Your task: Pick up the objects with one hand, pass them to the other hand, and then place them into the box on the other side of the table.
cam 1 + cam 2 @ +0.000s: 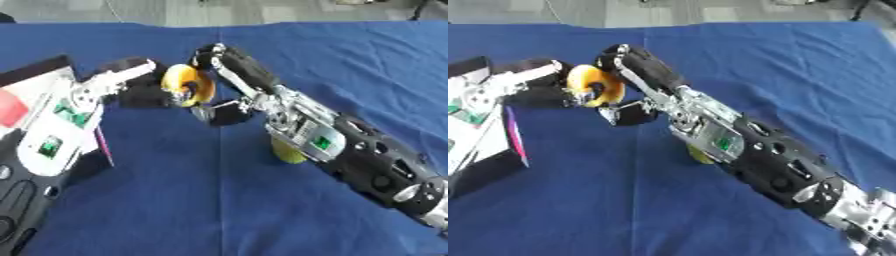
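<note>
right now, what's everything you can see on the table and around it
ring-shaped object: one, yellow-orange with a dark hole in the middle, held up between the two hands above the middle of the table
yellow object: one, yellow-green, on the cloth, mostly hidden under the right forearm; shape cannot be told
box: one, dark walls with a pink edge, at the left side of the table, partly behind the left arm
tablecloth: one, blue, covering the table
floor: grey strip beyond the far edge
left hand: one, black with silver, fingers curled at the ring's left side
right hand: one, black with silver, fingers and thumb around the ring's right side
</note>
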`<action>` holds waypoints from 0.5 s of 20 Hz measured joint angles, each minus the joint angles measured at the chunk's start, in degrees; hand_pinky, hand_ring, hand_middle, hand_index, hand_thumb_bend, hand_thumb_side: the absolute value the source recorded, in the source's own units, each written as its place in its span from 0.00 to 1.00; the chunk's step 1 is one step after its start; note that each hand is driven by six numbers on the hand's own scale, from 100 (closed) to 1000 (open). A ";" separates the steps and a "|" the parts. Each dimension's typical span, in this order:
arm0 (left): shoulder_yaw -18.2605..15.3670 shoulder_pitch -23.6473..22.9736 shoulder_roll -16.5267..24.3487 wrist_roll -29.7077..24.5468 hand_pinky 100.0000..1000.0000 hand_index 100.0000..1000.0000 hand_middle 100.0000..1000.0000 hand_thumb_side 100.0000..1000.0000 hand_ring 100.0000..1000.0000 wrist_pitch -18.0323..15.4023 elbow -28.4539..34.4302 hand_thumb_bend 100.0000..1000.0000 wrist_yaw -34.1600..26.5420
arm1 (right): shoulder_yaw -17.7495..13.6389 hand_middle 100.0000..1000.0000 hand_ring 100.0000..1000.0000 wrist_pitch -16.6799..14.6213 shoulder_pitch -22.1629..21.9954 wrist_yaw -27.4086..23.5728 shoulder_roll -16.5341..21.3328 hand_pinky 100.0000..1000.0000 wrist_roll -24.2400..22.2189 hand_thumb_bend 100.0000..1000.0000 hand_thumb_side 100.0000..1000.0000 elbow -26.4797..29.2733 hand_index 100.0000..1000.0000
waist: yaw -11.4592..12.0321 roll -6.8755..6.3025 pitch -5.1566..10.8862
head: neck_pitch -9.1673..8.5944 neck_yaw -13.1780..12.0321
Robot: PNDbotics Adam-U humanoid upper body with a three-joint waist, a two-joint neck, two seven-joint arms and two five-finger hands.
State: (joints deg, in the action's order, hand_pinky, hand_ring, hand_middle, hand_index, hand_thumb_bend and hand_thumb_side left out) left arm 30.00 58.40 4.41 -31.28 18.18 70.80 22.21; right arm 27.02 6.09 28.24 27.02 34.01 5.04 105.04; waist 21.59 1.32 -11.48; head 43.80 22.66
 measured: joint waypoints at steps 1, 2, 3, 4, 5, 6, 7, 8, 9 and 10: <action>0.00 0.00 0.00 0.36 0.83 0.46 0.58 0.45 0.72 0.15 -0.01 0.00 -0.43 | 0.06 0.46 0.63 0.00 0.00 0.00 -0.02 0.65 0.00 0.19 0.00 0.00 0.57 | -0.01 0.00 0.00 | 0.00 0.00; 0.01 0.00 -0.01 0.62 0.82 0.42 0.56 0.37 0.71 0.26 -0.01 0.00 -0.77 | 0.16 0.48 0.64 0.00 0.00 0.00 -0.07 0.65 0.00 0.22 0.00 -0.01 0.59 | -0.03 0.00 0.00 | 0.00 0.00; 0.01 0.00 -0.01 0.79 0.82 0.41 0.55 0.35 0.71 0.34 -0.02 0.00 -1.03 | 0.28 0.48 0.65 0.00 0.00 0.00 -0.13 0.66 0.00 0.24 0.00 -0.02 0.60 | -0.04 0.00 0.00 | 0.00 0.00; 0.01 0.00 -0.01 0.80 0.82 0.39 0.54 0.31 0.70 0.35 -0.03 0.00 -1.21 | 0.29 0.50 0.66 0.01 0.00 0.00 -0.17 0.66 0.00 0.26 0.00 -0.02 0.61 | -0.05 0.00 0.00 | 0.00 0.00; 0.01 0.00 -0.01 0.79 0.82 0.38 0.54 0.29 0.70 0.36 -0.04 0.00 -1.28 | 0.29 0.51 0.67 0.01 -0.01 -0.01 -0.19 0.67 0.01 0.28 0.00 -0.02 0.62 | -0.06 0.00 0.00 | 0.00 0.00; 0.01 0.00 -0.01 0.73 0.82 0.37 0.53 0.28 0.70 0.37 -0.04 0.00 -1.31 | 0.29 0.51 0.67 0.02 -0.01 -0.02 -0.19 0.67 0.07 0.30 0.00 -0.02 0.63 | -0.07 0.00 0.00 | 0.00 0.01; 0.02 0.00 -0.01 0.63 0.82 0.35 0.53 0.27 0.70 0.41 -0.04 0.00 -1.31 | 0.29 0.54 0.69 0.03 -0.01 -0.04 -0.20 0.68 0.17 0.34 0.00 -0.02 0.65 | -0.08 0.00 0.00 | 0.00 0.03; 0.02 0.01 -0.01 0.53 0.81 0.35 0.53 0.27 0.70 0.43 -0.05 0.00 -1.31 | 0.29 0.55 0.70 0.01 -0.01 -0.04 -0.21 0.69 0.34 0.37 0.00 -0.02 0.67 | -0.10 0.00 0.00 | 0.00 0.07; 0.02 0.01 -0.01 0.43 0.81 0.34 0.52 0.25 0.70 0.38 -0.05 0.00 -1.29 | 0.29 0.57 0.72 -0.04 -0.01 -0.04 -0.21 0.70 0.55 0.41 0.00 -0.02 0.69 | -0.11 0.00 0.00 | 0.00 0.12; 0.03 0.01 0.00 0.31 0.81 0.34 0.52 0.24 0.70 0.31 -0.06 0.00 -1.22 | 0.28 0.59 0.74 -0.10 -0.01 -0.04 -0.21 0.71 0.73 0.44 0.00 -0.02 0.70 | -0.13 0.00 0.00 | 0.00 0.14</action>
State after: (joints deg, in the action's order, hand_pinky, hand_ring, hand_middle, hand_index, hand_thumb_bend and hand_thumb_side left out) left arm 30.03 58.40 4.41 -30.97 18.49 70.74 20.99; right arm 27.30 5.99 28.22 26.97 33.81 5.77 105.02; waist 21.46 1.32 -11.48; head 43.80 22.80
